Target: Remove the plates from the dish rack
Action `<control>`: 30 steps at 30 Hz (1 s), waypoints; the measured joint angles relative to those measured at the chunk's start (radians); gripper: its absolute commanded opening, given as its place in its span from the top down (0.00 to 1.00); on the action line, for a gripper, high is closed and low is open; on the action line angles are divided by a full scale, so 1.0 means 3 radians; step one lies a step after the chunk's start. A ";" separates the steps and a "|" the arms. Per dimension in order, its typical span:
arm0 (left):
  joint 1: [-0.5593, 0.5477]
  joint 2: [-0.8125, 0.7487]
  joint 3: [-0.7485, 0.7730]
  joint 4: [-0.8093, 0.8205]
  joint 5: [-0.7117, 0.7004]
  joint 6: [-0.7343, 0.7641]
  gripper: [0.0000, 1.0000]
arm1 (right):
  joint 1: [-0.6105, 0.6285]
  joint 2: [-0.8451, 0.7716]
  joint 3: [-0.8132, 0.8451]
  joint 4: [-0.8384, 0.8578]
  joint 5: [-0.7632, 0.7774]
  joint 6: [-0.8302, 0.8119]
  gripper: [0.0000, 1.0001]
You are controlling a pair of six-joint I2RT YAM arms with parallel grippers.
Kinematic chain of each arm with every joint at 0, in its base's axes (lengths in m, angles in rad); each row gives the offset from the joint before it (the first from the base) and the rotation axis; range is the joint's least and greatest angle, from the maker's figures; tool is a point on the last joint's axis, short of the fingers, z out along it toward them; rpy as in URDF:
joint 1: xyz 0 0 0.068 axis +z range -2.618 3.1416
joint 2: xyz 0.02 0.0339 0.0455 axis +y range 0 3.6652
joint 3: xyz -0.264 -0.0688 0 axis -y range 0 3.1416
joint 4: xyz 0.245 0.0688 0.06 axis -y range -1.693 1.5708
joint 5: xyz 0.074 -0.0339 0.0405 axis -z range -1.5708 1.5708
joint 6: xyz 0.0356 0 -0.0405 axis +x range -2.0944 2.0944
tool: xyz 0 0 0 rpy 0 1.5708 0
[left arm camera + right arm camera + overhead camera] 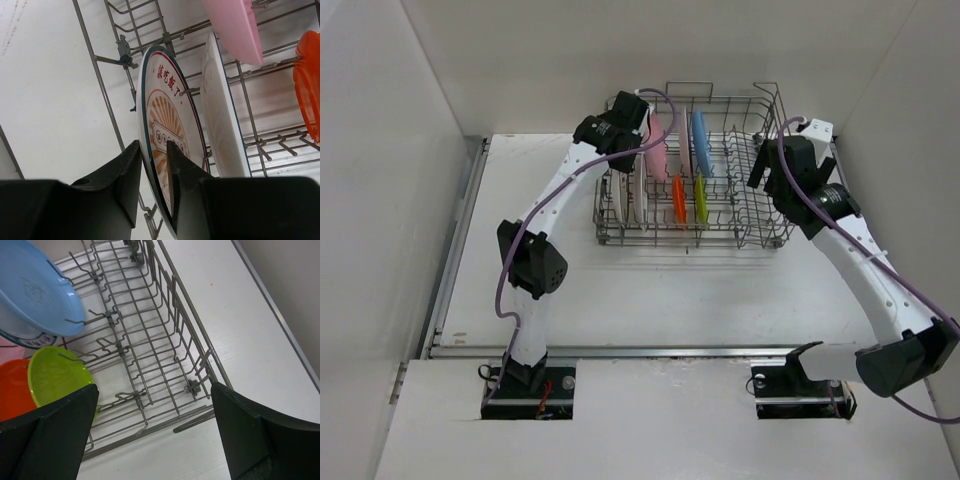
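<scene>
Bright, even light from above nearly washes out the white table around the rack, leaving faint soft shadows under its wires, a mild sheen on the plates inside, and little blur.

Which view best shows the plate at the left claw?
Left wrist: the patterned plate is in the middle of the frame, rim between fingers of the left claw. Top external shows only its thin edge; right wrist does not show it.
</scene>
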 measured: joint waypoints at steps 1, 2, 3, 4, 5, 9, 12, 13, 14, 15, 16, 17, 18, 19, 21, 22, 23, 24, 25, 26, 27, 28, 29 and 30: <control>0.0003 -0.0006 0.0000 -0.0001 -0.0006 0.0019 1.00 | 0.0000 -0.0024 0.0010 0.0000 -0.0019 0.0000 0.00; 0.0006 -0.0013 0.0000 -0.0004 -0.0010 0.0036 1.00 | 0.0000 -0.0043 0.0024 0.0001 -0.0047 0.0000 0.00; 0.0009 -0.0025 0.0000 -0.0006 -0.0011 0.0042 1.00 | 0.0000 -0.0056 0.0039 0.0004 -0.0071 0.0000 0.00; 0.0009 -0.0037 0.0000 -0.0013 -0.0013 0.0042 1.00 | 0.0000 -0.0061 0.0061 0.0010 -0.0106 0.0003 0.00; 0.0009 -0.0048 0.0000 -0.0020 -0.0020 0.0041 1.00 | 0.0000 -0.0062 0.0084 0.0015 -0.0148 0.0009 0.00; 0.0022 -0.0209 0.0028 -0.0014 -0.0036 0.0055 1.00 | 0.0000 -0.0062 0.0122 0.0039 -0.0348 0.0009 0.00; 0.0027 -0.0413 0.0184 0.0006 0.0024 0.0088 1.00 | 0.0000 -0.0062 0.0122 0.0057 -0.0450 0.0004 0.00; 0.0025 -0.0487 0.0228 0.0018 0.0041 0.0093 1.00 | 0.0000 -0.0062 0.0121 0.0064 -0.0470 -0.0004 0.00; 0.0023 -0.0554 0.0271 0.0023 0.0056 0.0095 1.00 | 0.0000 -0.0066 0.0121 0.0066 -0.0495 -0.0005 0.00; 0.0022 -0.0619 0.0301 0.0032 0.0067 0.0108 1.00 | 0.0000 -0.0069 0.0121 0.0066 -0.0507 -0.0006 0.00; 0.0022 -0.0670 0.0324 0.0039 0.0072 0.0108 1.00 | 0.0000 -0.0079 0.0120 0.0066 -0.0529 -0.0005 0.00; 0.0022 -0.0708 0.0341 0.0051 0.0081 0.0111 1.00 | 0.0000 -0.0088 0.0120 0.0065 -0.0546 -0.0006 0.00; 0.0022 -0.0732 0.0355 0.0058 0.0088 0.0109 1.00 | 0.0000 -0.0104 0.0116 0.0070 -0.0571 -0.0006 0.00; 0.0023 -0.0745 0.0357 0.0070 0.0100 0.0103 1.00 | 0.0000 -0.0122 0.0113 0.0075 -0.0605 -0.0008 0.00; 0.0041 -0.0744 0.0357 0.0075 0.0104 0.0109 1.00 | 0.0000 -0.0161 0.0089 0.0107 -0.0698 -0.0020 0.00; 0.0053 -0.0735 0.0356 0.0067 0.0117 0.0108 1.00 | 0.0000 -0.0178 0.0081 0.0114 -0.0757 -0.0032 0.00; 0.0074 -0.0722 0.0354 0.0057 0.0122 0.0108 1.00 | 0.0000 -0.0191 0.0078 0.0128 -0.0827 -0.0043 0.00; 0.0106 -0.0720 0.0354 0.0048 0.0127 0.0108 1.00 | 0.0000 -0.0198 0.0071 0.0146 -0.0916 -0.0051 0.00; 0.0146 -0.0720 0.0346 0.0045 0.0130 0.0107 1.00 | 0.0000 -0.0200 0.0070 0.0161 -0.1007 -0.0074 0.00; 0.0196 -0.0720 0.0341 0.0042 0.0128 0.0104 1.00 | 0.0000 -0.0200 0.0065 0.0187 -0.1132 -0.0109 0.00; 0.0252 -0.0720 0.0341 0.0042 0.0128 0.0099 1.00 | 0.0000 -0.0197 0.0053 0.0224 -0.1274 -0.0140 0.00; 0.0324 -0.0721 0.0341 0.0045 0.0134 0.0093 1.00 | 0.0000 -0.0191 0.0047 0.0257 -0.1420 -0.0174 0.00; 0.0402 -0.0721 0.0340 0.0043 0.0149 0.0072 1.00 | 0.0000 -0.0177 0.0043 0.0295 -0.1603 -0.0212 0.00; 0.0487 -0.0721 0.0340 0.0043 0.0173 0.0050 1.00 | 0.0003 -0.0155 0.0042 0.0341 -0.1776 -0.0239 0.00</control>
